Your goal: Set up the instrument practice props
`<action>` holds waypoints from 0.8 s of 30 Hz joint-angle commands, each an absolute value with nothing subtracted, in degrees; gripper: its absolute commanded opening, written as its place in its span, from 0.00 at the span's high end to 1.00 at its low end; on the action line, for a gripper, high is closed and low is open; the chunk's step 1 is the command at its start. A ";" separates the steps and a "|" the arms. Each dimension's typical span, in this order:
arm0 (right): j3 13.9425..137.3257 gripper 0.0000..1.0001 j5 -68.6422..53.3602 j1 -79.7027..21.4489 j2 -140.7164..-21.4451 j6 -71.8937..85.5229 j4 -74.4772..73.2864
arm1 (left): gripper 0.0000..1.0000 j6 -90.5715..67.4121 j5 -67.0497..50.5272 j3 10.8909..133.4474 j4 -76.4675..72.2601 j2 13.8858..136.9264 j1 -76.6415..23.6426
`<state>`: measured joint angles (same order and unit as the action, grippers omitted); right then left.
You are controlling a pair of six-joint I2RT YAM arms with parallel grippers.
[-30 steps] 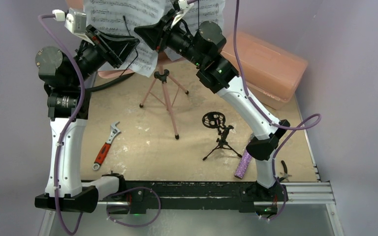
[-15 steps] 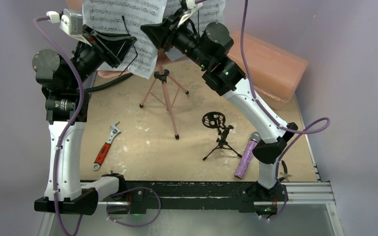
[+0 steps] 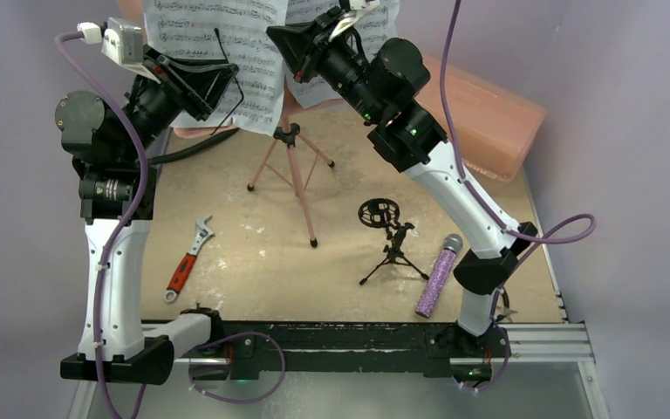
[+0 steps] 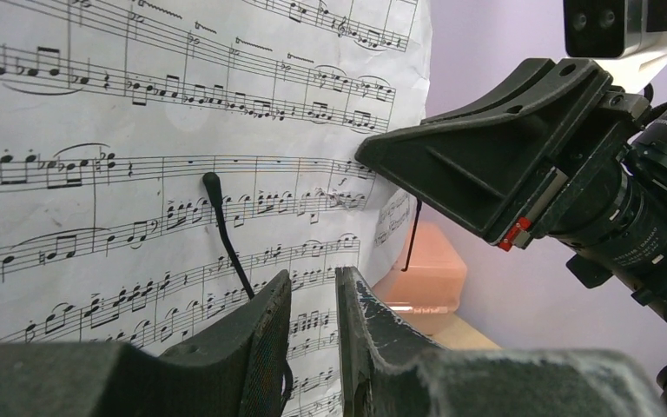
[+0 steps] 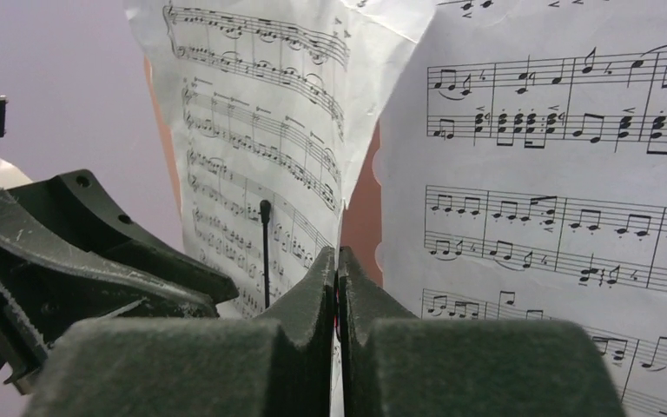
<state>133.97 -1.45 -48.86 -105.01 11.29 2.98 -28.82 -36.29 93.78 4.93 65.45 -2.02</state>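
Both end effectors are up at the 12 o'clock end of the tabletop [image 3: 253, 271], right against the white sheet-music pages [image 3: 214, 39] on the pink music stand [image 3: 294, 179]. The left end effector [image 4: 313, 280] faces the left page, with its tips close to the paper by a thin black wire page holder [image 4: 224, 239]. The right end effector [image 5: 337, 254] comes in from about its 3 o'clock, nosing at the seam between the two pages. The two are almost tip to tip, so it's crowded up there. Lower down, the small black mic stand [image 3: 389, 243] stands on its tripod at roughly 4 o'clock from the music stand's legs, ring mount on top. The purple glitter microphone [image 3: 437, 278] lies flat just at its 3 o'clock, beside the right arm. A red-handled wrench [image 3: 188, 260] lies at 8 o'clock on the tabletop and a salmon plastic box [image 3: 480, 113] sits at 2 o'clock. The left fingers are parted by a narrow slit with nothing clearly between them. The right fingers are pressed fully together, and I can't tell if a page edge is caught in there.
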 commanded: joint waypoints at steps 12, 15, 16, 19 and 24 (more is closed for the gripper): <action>140.28 1.00 0.92 -49.10 -107.27 10.15 9.19 | 0.75 -26.67 -34.85 92.31 4.83 63.63 -2.34; 140.49 1.00 0.79 -49.19 -107.30 9.89 10.02 | 0.75 -26.65 -34.71 92.18 4.95 63.39 -2.29; 140.41 1.00 0.65 -49.20 -107.38 9.81 10.35 | 0.75 -26.63 -34.60 92.00 5.00 63.31 -2.34; 140.55 1.00 0.12 -49.17 -107.65 10.04 10.55 | 0.75 -26.67 -34.59 91.86 4.94 63.19 -2.29; 140.20 1.00 0.09 -49.16 -107.84 11.05 10.55 | 0.75 -26.72 -34.62 91.87 4.85 63.19 -2.37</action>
<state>137.99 0.38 -48.86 -107.63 10.87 6.85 -27.53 -35.24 92.01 5.63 64.01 -2.02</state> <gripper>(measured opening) 0.004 0.247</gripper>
